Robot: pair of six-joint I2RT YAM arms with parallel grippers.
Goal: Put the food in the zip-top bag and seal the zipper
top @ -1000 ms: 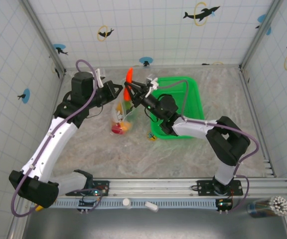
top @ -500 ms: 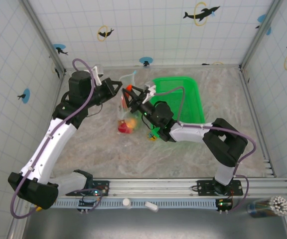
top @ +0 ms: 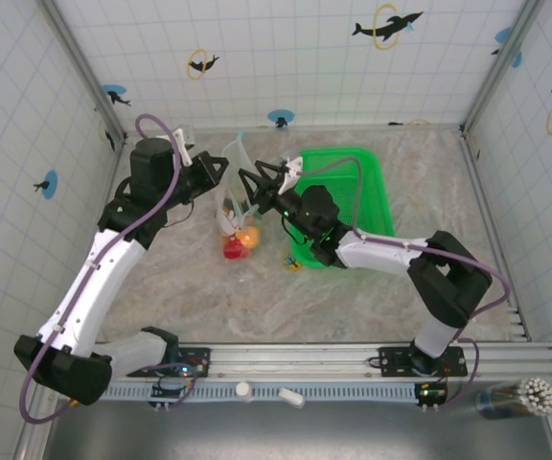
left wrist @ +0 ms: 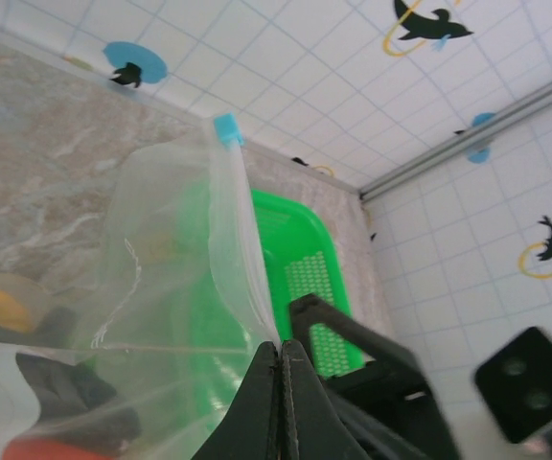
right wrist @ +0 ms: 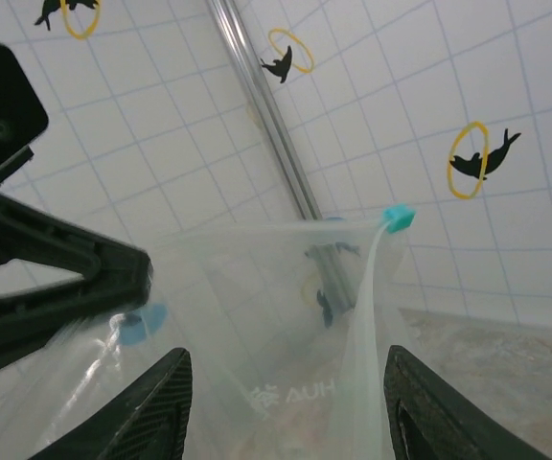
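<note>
The zip-top bag (top: 235,196) hangs upright, its mouth edge pinched in my left gripper (top: 224,171), which is shut on it. In the left wrist view the jaws (left wrist: 281,347) meet on the plastic just below the zipper (left wrist: 241,230), which ends in a blue slider (left wrist: 226,127). Food (top: 239,241) lies at the bottom of the bag: a red piece and a yellow-orange piece. My right gripper (top: 249,189) stands open beside the bag on its right. Its fingers (right wrist: 156,407) frame the clear plastic (right wrist: 286,356) with nothing held, and the slider (right wrist: 398,218) shows ahead.
A bright green mesh basket (top: 370,187) stands just right of the bag, behind the right arm. A tiny yellow-and-black trinket (top: 293,264) lies on the table by the basket's near corner. Tiled walls close the table on three sides.
The right gripper held an orange carrot over the bag, lowered it into the mouth, then opened and let it go. The left gripper lifted the bag's edge slightly.
</note>
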